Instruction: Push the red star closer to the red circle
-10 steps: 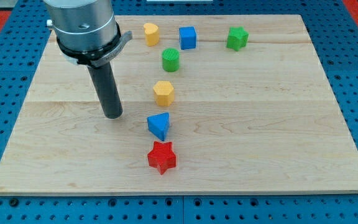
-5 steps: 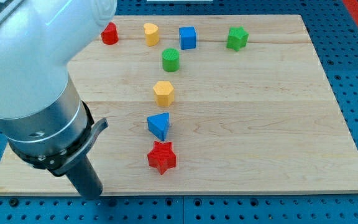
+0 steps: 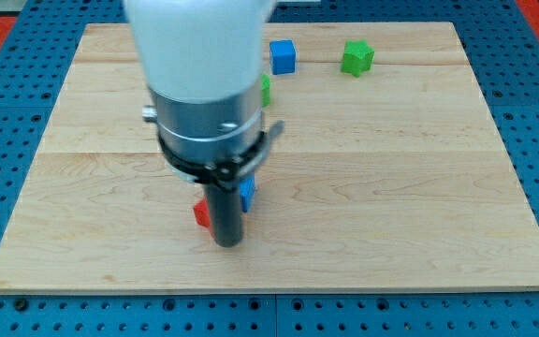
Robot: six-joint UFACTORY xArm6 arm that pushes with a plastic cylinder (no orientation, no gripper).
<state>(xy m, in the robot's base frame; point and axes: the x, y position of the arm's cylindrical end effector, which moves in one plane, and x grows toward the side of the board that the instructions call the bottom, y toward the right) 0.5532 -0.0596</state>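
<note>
1. Blue pegboard surrounds your wooden table (image 3: 419, 187).
2. No hand exists here, so no open or closed state; my tip (image 3: 226, 244) touches the red star (image 3: 201, 214), mostly hidden.
3. You are pushing now; the red circle is hidden, so aim toward the view's top left.

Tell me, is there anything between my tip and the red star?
Nothing: in the camera view, my tip sits right against the red star, which peeks out at the rod's left.

Looks like a robotics lab: blue perforated base plate (image 3: 531, 112) w/ a regular hole grid, a plain wood counter (image 3: 391, 187) set on it, small coloured test blocks, e.g. blue cube (image 3: 283, 55), green block (image 3: 356, 57), industrial arm (image 3: 204, 84) overhead.
</note>
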